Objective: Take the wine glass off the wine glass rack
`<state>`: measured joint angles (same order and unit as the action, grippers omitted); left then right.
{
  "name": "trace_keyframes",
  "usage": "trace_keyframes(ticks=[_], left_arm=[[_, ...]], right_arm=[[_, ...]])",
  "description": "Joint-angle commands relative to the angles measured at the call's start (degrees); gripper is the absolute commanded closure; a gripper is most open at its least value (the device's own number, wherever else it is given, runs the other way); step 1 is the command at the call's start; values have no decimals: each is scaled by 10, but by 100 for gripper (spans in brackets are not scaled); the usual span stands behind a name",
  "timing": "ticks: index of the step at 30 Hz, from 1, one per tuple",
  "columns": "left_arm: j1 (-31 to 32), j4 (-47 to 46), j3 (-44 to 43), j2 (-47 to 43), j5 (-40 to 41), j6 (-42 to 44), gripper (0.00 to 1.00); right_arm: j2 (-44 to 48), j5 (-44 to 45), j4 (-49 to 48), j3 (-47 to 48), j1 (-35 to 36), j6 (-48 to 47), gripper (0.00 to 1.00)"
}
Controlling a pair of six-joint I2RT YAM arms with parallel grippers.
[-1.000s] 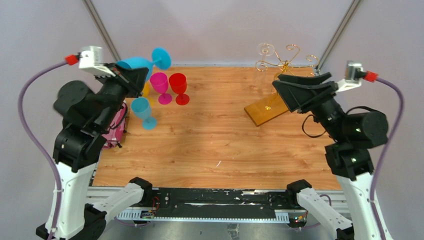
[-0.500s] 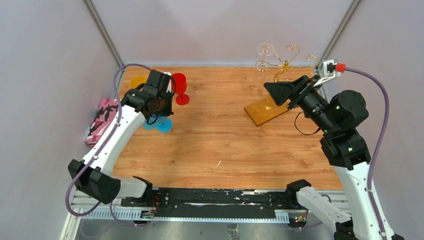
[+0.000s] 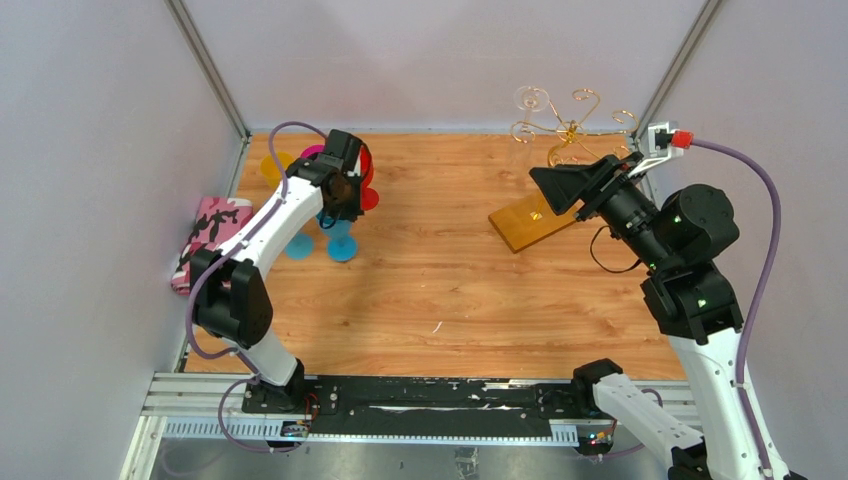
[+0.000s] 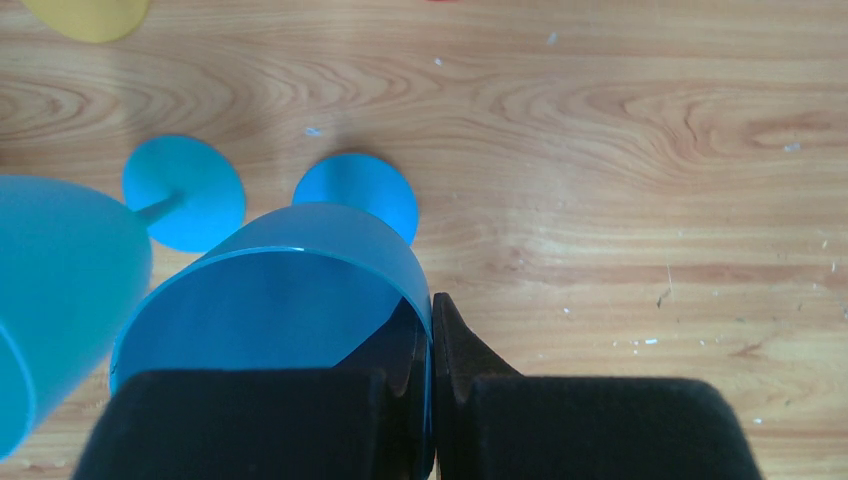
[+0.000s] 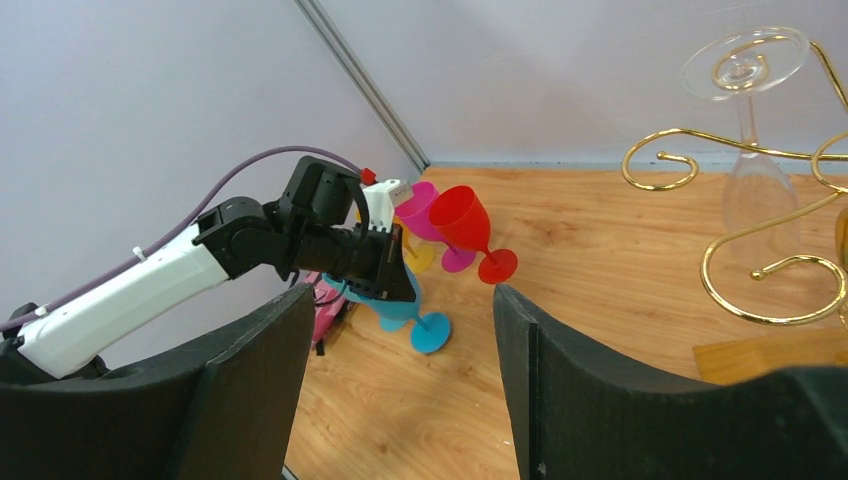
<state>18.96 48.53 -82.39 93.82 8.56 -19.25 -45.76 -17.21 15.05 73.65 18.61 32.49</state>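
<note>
Wooden tabletop (image 3: 440, 280): your left gripper (image 4: 430, 340) pinches a blue wine glass (image 4: 300, 260) by its rim; release once it stands flat. Your right gripper (image 5: 400, 310) gapes empty beside the gold rack (image 3: 525, 222), clear wine glass (image 5: 757, 190) hanging inverted.

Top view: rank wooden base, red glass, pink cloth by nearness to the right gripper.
1. The wooden base, beside the right gripper.
2. The red glass, far left, at the back.
3. The pink cloth, at the left edge.
</note>
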Motion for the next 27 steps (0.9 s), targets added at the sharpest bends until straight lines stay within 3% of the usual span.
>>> trace_keyframes(ticks=[1, 14, 27], left_arm=[[-38, -29, -9, 6, -13, 7, 100], [-55, -44, -2, 37, -15, 14, 99], [-56, -16, -45, 5, 0, 21, 54]], right_arm=[[1, 22, -1, -8, -6, -19, 30], [-10, 10, -17, -17, -6, -10, 30], [-7, 3, -28, -25, -6, -1, 28]])
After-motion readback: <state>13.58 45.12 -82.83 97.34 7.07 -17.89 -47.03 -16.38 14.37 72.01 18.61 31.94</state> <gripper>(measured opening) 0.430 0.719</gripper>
